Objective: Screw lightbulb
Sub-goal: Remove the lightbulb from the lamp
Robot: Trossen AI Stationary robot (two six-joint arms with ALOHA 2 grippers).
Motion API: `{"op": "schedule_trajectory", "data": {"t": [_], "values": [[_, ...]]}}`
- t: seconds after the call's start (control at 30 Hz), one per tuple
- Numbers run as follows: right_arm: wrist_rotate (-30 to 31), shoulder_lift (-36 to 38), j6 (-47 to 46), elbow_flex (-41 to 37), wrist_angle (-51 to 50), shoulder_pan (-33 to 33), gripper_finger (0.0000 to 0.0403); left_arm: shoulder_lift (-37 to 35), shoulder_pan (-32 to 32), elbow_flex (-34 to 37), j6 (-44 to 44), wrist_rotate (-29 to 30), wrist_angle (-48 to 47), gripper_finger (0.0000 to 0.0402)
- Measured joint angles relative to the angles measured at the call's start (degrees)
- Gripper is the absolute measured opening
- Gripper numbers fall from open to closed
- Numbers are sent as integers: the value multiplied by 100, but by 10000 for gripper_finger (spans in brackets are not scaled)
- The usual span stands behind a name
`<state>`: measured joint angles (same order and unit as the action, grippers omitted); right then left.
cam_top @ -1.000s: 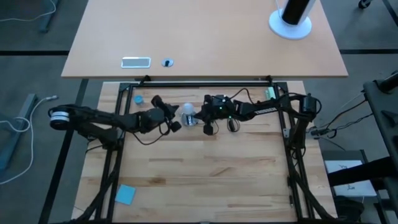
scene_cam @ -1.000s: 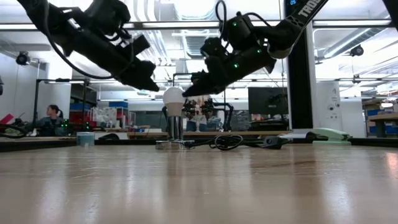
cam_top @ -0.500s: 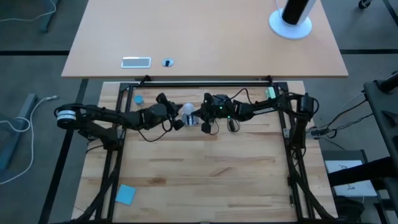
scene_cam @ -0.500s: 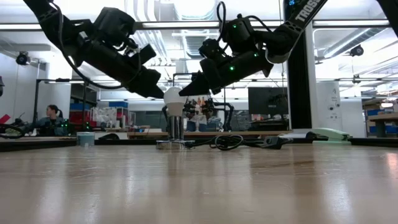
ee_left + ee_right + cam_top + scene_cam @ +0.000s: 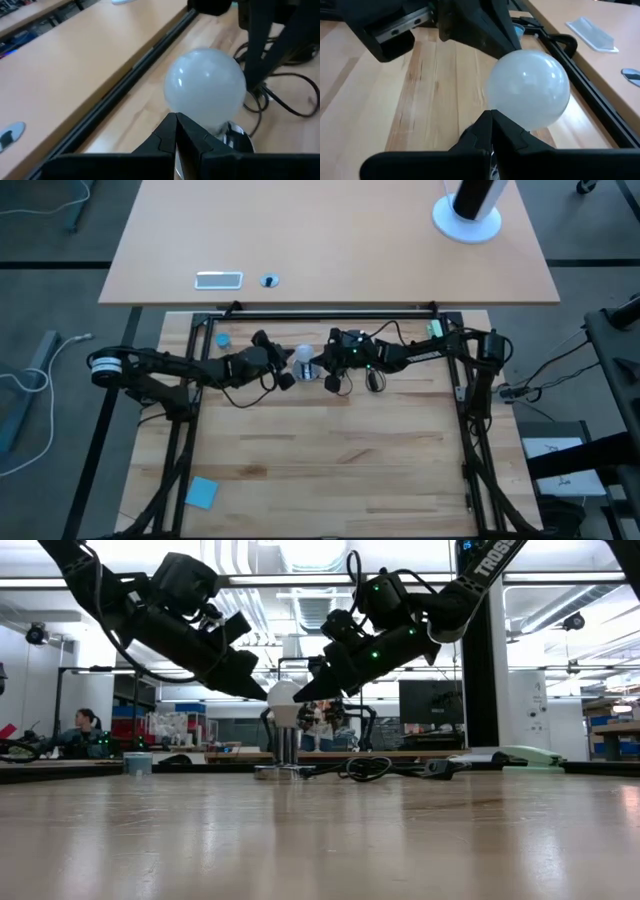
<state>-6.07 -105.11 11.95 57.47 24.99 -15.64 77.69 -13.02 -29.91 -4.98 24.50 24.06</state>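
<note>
My left gripper (image 5: 262,690) has its fingers pressed together, tips at one side of the lightbulb (image 5: 284,697); in the left wrist view the closed fingers (image 5: 176,136) end right against the frosted globe (image 5: 206,82), pinching nothing. My right gripper (image 5: 303,692) is likewise pressed shut, its tips at the opposite side of the bulb, and in the right wrist view the joined fingertips (image 5: 491,131) sit just under the white globe (image 5: 529,89). From the low camera I cannot tell whether either tip actually touches the glass.

From above, I see both arms reaching in toward the middle of the wooden table (image 5: 330,450), left gripper (image 5: 281,369) and right gripper (image 5: 322,368) meeting around the lightbulb (image 5: 301,357) near the table's far edge. The bulb stands upright, screw base down, on a silvery socket (image 5: 282,771) resting on the tabletop, with a black cord (image 5: 365,768) coiled beside it.

A small blue cap (image 5: 222,339) lies further out on the left, and a blue square pad (image 5: 201,492) sits well apart at the near left corner.
</note>
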Motion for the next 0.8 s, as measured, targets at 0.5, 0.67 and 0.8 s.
{"op": "schedule_trajectory", "data": {"t": [0.5,0.67,0.8], "values": [[181,71,20,0,-368,-17,2,-99,227,7,321,-149,-504,0],[20,84,61,0,-545,-16,2,-243,216,6,359,436,-616,0],[-128,93,17,0,-222,7,2,-220,98,-28,56,600,-229,0]]}}
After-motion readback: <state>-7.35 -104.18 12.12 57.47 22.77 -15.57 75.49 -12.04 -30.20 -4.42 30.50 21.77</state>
